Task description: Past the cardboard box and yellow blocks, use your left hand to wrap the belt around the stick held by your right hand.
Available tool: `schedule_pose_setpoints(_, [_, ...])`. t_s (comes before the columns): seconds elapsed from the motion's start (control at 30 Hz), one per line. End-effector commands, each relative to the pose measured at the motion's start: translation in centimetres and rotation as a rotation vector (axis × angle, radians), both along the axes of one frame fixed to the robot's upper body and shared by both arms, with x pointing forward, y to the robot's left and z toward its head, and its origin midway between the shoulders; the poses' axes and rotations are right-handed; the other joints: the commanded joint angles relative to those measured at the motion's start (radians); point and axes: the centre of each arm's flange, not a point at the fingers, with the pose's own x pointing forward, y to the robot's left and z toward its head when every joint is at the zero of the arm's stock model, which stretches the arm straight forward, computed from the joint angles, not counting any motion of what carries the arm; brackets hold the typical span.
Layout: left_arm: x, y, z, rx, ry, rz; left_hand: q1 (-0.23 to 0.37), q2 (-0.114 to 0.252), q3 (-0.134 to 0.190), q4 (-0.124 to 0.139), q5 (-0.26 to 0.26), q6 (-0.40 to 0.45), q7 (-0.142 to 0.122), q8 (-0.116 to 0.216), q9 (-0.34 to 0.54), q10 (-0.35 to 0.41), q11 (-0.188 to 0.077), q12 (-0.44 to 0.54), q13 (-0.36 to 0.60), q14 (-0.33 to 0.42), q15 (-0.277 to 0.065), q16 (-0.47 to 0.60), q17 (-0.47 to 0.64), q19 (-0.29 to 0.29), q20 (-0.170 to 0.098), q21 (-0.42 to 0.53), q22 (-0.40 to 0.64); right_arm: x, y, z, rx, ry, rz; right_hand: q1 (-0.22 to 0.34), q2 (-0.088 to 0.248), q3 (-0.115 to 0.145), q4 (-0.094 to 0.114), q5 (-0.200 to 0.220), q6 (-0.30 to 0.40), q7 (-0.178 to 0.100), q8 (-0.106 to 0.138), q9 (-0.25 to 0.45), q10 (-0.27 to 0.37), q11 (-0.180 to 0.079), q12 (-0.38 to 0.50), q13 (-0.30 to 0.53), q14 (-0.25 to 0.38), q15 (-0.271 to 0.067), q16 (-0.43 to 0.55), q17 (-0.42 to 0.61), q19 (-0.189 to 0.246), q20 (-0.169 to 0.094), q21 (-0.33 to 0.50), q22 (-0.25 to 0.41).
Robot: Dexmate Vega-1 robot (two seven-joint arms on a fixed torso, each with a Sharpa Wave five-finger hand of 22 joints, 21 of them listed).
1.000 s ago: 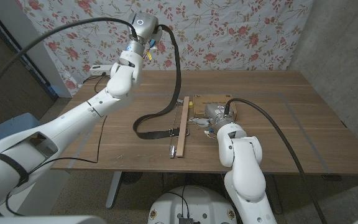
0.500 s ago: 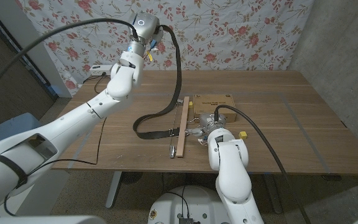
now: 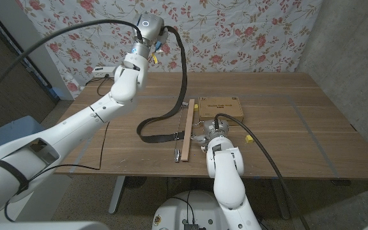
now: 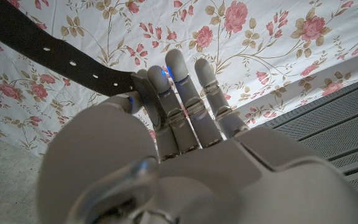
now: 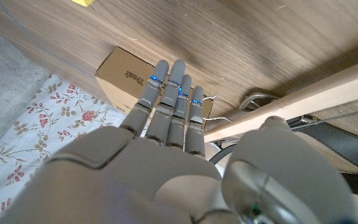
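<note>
I count one belt, one stick, one cardboard box, two yellow blocks. My left robot hand pinches the belt high above the surface; my right robot hand, fingers pressed together, holds nothing.

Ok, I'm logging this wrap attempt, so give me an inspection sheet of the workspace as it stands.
Surface: wooden table, dry, marked with thin grey lines.
Job's things: belt hangs from the raised left hand, its far end on the table beside the stick, which lies flat.
Clutter: box; two yellow blocks.
Hands: left pinches the belt; right hand is at the stick, grip unclear.
Cables: black, along both arms.
Surroundings: floral curtain.
</note>
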Motion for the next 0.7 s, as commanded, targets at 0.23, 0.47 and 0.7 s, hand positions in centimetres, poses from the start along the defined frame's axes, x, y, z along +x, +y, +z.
schedule_pose_setpoints(0.23, [0.1, -0.5, 0.1, 0.003, -0.001, 0.005, 0.006, 0.001, 0.002, 0.004, 0.002, 0.022, 0.005, -0.001, 0.003, 0.023, -0.028, -0.002, 0.012, 0.010, -0.031, -0.003, 0.006, -0.005, -0.002, 0.006, 0.002, 1.1, 2.8, -1.8, -0.051, 0.047, 0.033, -0.032, 0.009, -0.019, 0.008, 0.010, 0.027, 0.006, 0.006, 0.009, 0.021, 0.004, 0.015, 0.005, 0.024, 0.002, 0.020, 0.009, 0.020, 0.004, -0.011, 0.004])
schedule_pose_setpoints(0.47, [0.2, -0.2, -0.1, 0.004, 0.002, 0.007, 0.006, 0.002, 0.003, 0.004, 0.002, 0.023, 0.005, -0.004, 0.002, 0.025, -0.027, -0.008, 0.009, 0.014, -0.030, -0.008, 0.001, -0.005, -0.002, 0.006, -0.001, 1.4, 4.3, -2.3, -0.065, 0.058, 0.052, -0.049, 0.008, -0.028, 0.011, 0.012, 0.025, 0.011, 0.005, 0.011, 0.018, 0.012, 0.016, 0.008, 0.023, 0.013, 0.024, 0.013, 0.022, 0.009, -0.018, 0.004])
schedule_pose_setpoints(0.7, [0.0, 0.5, -0.4, -0.003, 0.001, 0.003, 0.007, 0.002, 0.003, 0.004, 0.001, 0.023, 0.006, -0.005, 0.004, 0.024, -0.027, -0.010, 0.013, 0.015, -0.030, -0.010, 0.004, -0.006, -0.002, 0.009, 0.000, 1.7, 5.8, -2.7, -0.115, 0.043, 0.035, -0.075, 0.003, -0.043, 0.015, 0.014, 0.013, 0.015, -0.001, 0.014, 0.005, 0.017, 0.013, 0.012, 0.012, 0.017, 0.024, 0.018, 0.019, 0.015, -0.028, 0.005])
